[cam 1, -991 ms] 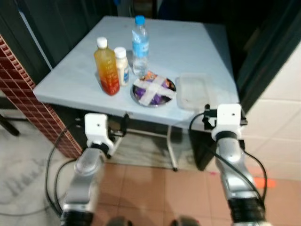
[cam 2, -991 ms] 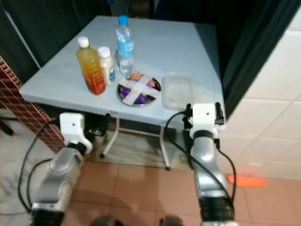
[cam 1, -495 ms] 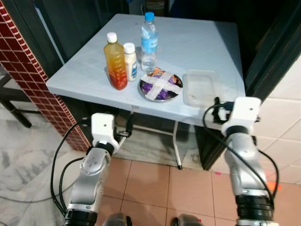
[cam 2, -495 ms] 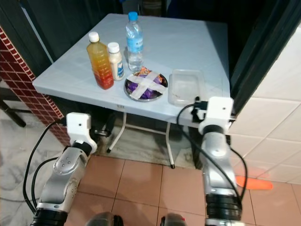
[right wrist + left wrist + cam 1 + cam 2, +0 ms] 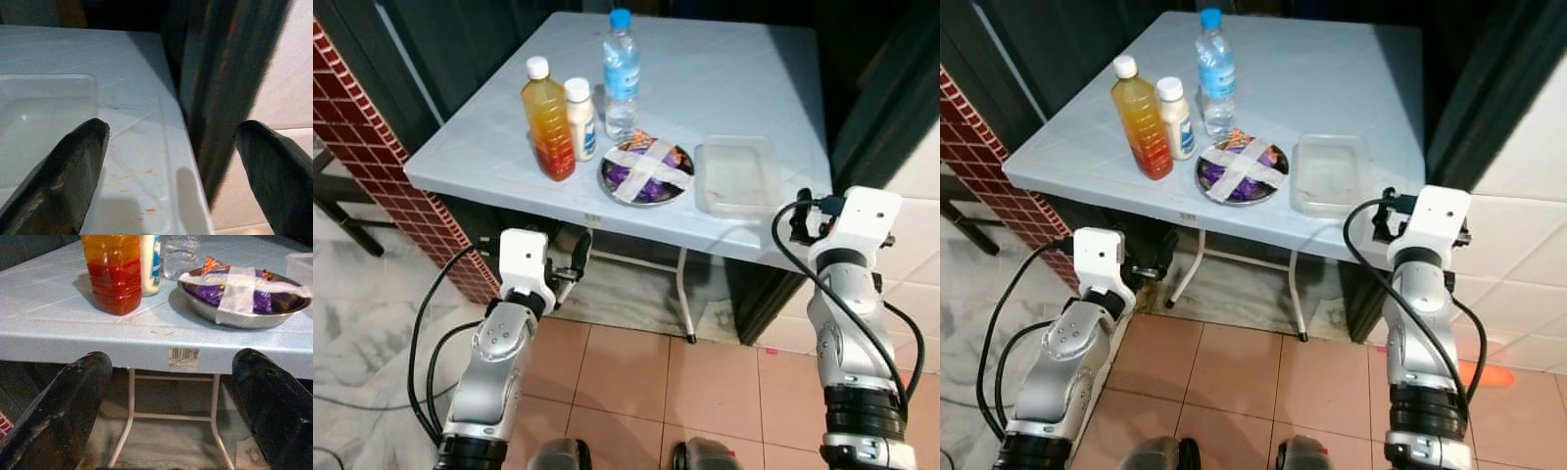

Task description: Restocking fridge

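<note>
Facing you, the worktop [image 5: 724, 69] carries an orange juice bottle [image 5: 546, 119] and a taped bowl [image 5: 648, 171]. Your left gripper [image 5: 171, 396] and right gripper [image 5: 171, 161] hover at its near edge, fingers spread, holding nothing.

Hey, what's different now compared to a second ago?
The camera shifted with the robot. The right end effector has shifted along the white plastic table's edge, beside the clear plastic container; the left end effector stays below the edge. Both are open and empty. Bottles and the taped steel bowl haven't moved.

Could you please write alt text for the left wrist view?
Two open black fingers of the left gripper frame the edge of a pale blue table, below its top. On it stand an orange juice bottle and a taped steel bowl.
</note>
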Available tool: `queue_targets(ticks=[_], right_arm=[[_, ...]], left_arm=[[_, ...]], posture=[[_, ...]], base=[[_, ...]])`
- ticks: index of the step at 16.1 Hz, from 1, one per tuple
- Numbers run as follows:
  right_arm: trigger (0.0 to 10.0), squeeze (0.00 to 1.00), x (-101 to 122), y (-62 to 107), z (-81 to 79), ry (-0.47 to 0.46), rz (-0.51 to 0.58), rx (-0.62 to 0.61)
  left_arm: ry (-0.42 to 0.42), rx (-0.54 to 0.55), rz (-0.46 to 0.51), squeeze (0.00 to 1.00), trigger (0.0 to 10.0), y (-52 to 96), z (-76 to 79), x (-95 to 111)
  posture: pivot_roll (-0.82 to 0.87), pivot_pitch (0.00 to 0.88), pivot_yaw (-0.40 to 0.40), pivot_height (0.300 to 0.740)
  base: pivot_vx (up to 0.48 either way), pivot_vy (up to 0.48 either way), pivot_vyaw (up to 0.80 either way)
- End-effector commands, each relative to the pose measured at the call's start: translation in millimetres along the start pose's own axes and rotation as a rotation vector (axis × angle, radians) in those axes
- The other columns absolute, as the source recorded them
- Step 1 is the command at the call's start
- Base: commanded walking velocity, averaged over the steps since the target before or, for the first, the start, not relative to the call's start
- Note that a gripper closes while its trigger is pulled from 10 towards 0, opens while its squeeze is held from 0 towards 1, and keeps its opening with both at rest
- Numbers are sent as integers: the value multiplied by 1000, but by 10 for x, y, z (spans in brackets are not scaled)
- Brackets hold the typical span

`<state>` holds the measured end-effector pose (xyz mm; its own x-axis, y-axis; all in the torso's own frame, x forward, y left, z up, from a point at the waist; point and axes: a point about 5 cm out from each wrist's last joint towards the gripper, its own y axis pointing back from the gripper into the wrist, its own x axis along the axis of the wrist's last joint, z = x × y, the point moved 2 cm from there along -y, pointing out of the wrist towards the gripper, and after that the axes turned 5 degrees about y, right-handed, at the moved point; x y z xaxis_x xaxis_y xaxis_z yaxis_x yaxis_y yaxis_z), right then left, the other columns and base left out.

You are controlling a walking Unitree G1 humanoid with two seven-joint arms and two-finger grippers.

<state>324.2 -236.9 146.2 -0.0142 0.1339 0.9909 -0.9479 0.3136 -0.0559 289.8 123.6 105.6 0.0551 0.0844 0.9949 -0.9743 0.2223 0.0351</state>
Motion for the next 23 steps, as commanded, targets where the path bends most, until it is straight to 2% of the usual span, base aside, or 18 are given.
queue_targets(ticks=[1, 2, 3, 5, 6, 9, 14, 16, 19, 20, 21, 22, 23], right_arm=[[10000, 1000, 35, -34, -9, -27, 14, 20], [10000, 1000, 49, -61, -19, -43, 17, 39], [10000, 910, 34, -118, -11, -69, 3, 57], [10000, 196, 51, -190, 9, -79, 14, 83], [10000, 0, 69, -260, 44, -111, 17, 94], [10000, 0, 59, -355, 87, -180, -2, 114], [10000, 0, -16, -399, -12, -250, -30, 223], [10000, 0, -10, -472, -13, -325, -50, 253], [10000, 0, -28, -503, 1, -363, -62, 260], [7725, 0, -47, -497, -37, -397, -69, 289], [4392, 0, -66, -490, -72, -443, -83, 312], [4196, 0, -77, -485, -97, -472, -92, 329], [1216, 0, -84, -475, -121, -502, -95, 339]], left_arm=[[-23, -16, -4, 0, 10000, 26, 19, 1], [-27, -23, -2, 0, 10000, 29, 40, 5], [-20, -29, -10, 0, 10000, 26, 59, -5], [-22, -32, -12, 0, 10000, 26, 58, -3], [-29, -30, -13, 0, 10000, 34, 40, 6], [-45, -22, -20, 0, 10000, 73, -20, 8], [-65, -32, -25, 0, 10000, 82, -27, 23], [-77, -40, -21, 0, 10000, 65, -22, 42], [-82, -37, -20, 0, 10000, 60, -32, 55], [-84, -34, -21, 0, 10000, 74, -33, 48], [-84, -34, -22, 0, 10000, 82, -27, 42], [-85, -35, -22, 0, 10000, 82, -21, 41], [-86, -36, -22, 0, 10000, 80, -17, 42]], posture=[[13, 119, 77, 740], [12, 117, 78, 740], [15, 119, 81, 740], [25, 120, 85, 740], [36, 120, 87, 740], [58, 121, 92, 740], [71, 113, 107, 740], [71, 109, 110, 740], [78, 107, 107, 740], [80, 108, 107, 740], [80, 108, 107, 740], [78, 107, 108, 740], [78, 107, 108, 740]], base=[[0, 0, 0], [0, 0, 0], [0, 0, 0], [0, 0, 0], [0, 0, 0], [0, 0, 0], [0, 0, 0], [0, 0, 0], [0, 0, 0], [0, 0, 0], [0, 0, 0], [0, 0, 0], [0, 0, 0]])
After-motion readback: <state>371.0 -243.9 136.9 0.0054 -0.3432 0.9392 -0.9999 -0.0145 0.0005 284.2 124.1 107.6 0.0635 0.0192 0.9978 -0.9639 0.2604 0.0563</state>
